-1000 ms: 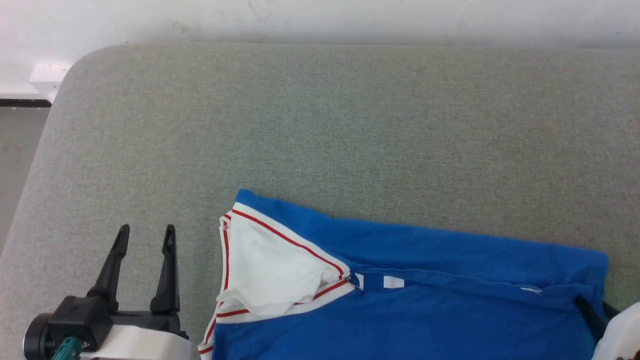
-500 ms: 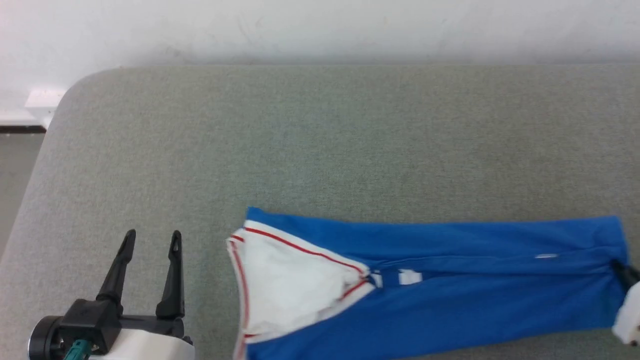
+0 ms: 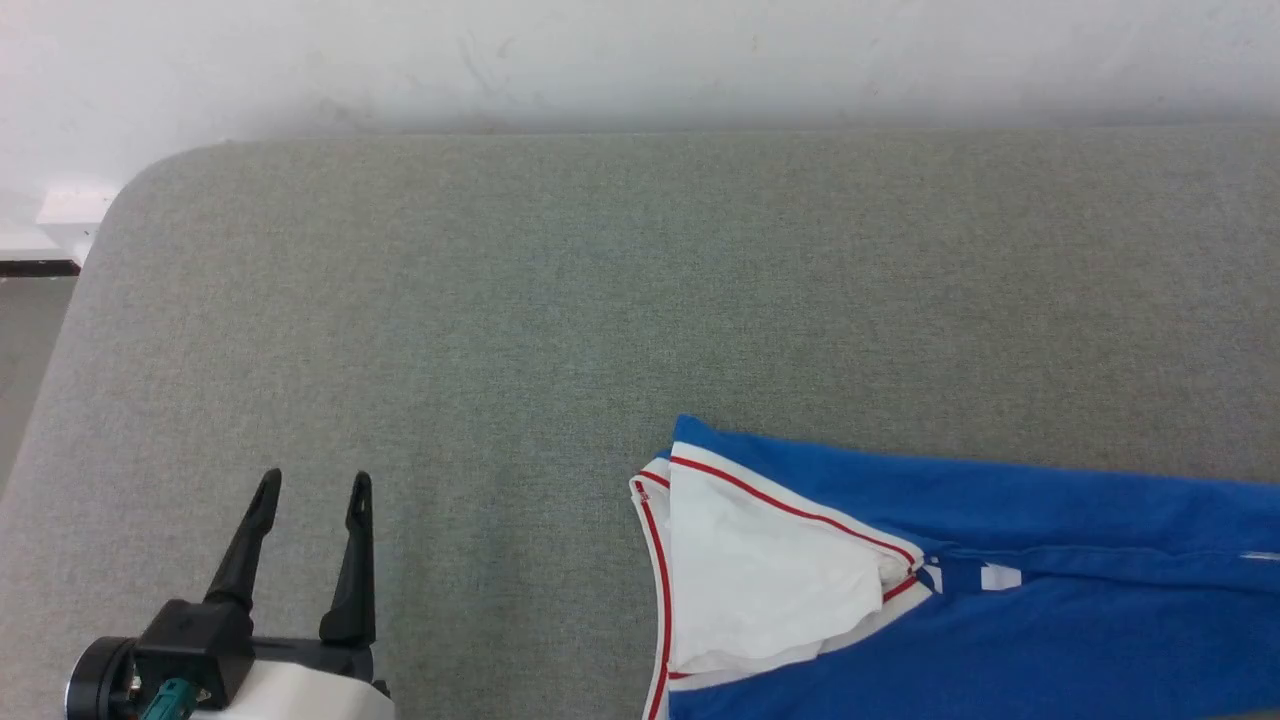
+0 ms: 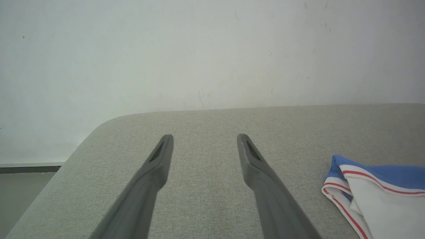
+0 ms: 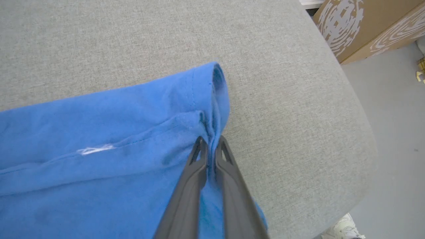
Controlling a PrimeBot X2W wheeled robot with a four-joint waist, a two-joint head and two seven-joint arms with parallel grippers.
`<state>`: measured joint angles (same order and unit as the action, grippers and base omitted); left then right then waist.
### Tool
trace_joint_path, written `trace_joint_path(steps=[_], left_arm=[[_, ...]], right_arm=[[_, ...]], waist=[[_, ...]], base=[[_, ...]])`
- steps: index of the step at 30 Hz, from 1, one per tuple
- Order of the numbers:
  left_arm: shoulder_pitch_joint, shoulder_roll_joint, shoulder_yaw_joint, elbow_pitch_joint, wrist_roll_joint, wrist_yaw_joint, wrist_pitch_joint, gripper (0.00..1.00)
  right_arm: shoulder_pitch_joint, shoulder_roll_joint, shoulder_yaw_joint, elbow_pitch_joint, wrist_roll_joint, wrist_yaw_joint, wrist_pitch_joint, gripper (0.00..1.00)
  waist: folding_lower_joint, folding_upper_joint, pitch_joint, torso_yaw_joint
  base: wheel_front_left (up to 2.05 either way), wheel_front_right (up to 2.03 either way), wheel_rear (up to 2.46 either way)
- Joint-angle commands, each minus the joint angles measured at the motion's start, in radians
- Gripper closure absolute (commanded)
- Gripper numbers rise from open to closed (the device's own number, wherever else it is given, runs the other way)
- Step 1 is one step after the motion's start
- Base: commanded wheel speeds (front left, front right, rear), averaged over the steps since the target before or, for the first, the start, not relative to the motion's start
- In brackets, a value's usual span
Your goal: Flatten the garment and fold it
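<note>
The garment, a bright blue jersey with a white sleeve edged in red, lies on the grey padded table at the lower right of the head view. My right gripper is shut on the garment's blue hem edge, the cloth pinched between both fingers. At the lower left of the head view my left gripper stands open above the bare table, well left of the sleeve. The sleeve sits at the right edge of the left wrist view, beyond the open left gripper.
A white wall runs behind the table. The table's rounded right edge drops to the floor, where cardboard boxes stand and a white shoe shows at the bottom.
The right gripper has shut on the hem and pulled the garment to the right across the table; the sleeve now lies farther right. The head camera shifted a little. The left gripper stays open.
</note>
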<state>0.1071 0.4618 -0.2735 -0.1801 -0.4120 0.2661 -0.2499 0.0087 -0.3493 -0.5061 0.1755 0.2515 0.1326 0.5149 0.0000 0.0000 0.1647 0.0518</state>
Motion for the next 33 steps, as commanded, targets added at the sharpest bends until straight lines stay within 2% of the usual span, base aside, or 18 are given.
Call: trace_joint_path(steps=[1,7,14,20,26,33], left_arm=[[0.01,0.003,0.0,0.005,0.005,0.005,0.001,0.0],[0.007,-0.003,-0.014,0.013,0.004,0.005,0.006,0.0],[0.014,-0.016,-0.016,0.021,-0.005,0.006,0.002,0.0],[0.021,-0.028,-0.026,0.034,-0.01,0.0,-0.001,0.0],[0.018,-0.031,-0.033,0.043,-0.016,-0.006,-0.001,0.0],[0.003,-0.041,-0.042,0.052,-0.022,-0.01,-0.001,0.0]], right_arm=[[0.006,0.012,0.009,0.0,0.012,-0.002,-0.003,1.0],[0.048,0.054,0.133,-0.078,0.117,-0.002,0.035,1.0],[0.132,0.069,0.336,-0.278,0.236,-0.002,0.155,1.0],[0.108,0.094,0.494,-0.4,0.291,-0.002,0.221,1.0],[0.015,0.105,0.66,-0.442,0.318,-0.002,0.263,1.0],[-0.107,0.131,0.798,-0.384,0.301,-0.002,0.26,1.0]], waist=[[0.0,0.0,-0.003,-0.003],[0.0,0.0,-0.018,-0.002],[0.0,0.0,-0.042,0.013],[0.0,0.0,-0.057,0.032],[0.0,0.0,-0.063,0.058],[0.0,0.0,-0.051,0.088]], base=[[0.0,0.0,0.0],[0.0,0.0,0.0],[0.0,0.0,0.0],[0.0,0.0,0.0],[0.0,0.0,0.0],[0.0,0.0,0.0]])
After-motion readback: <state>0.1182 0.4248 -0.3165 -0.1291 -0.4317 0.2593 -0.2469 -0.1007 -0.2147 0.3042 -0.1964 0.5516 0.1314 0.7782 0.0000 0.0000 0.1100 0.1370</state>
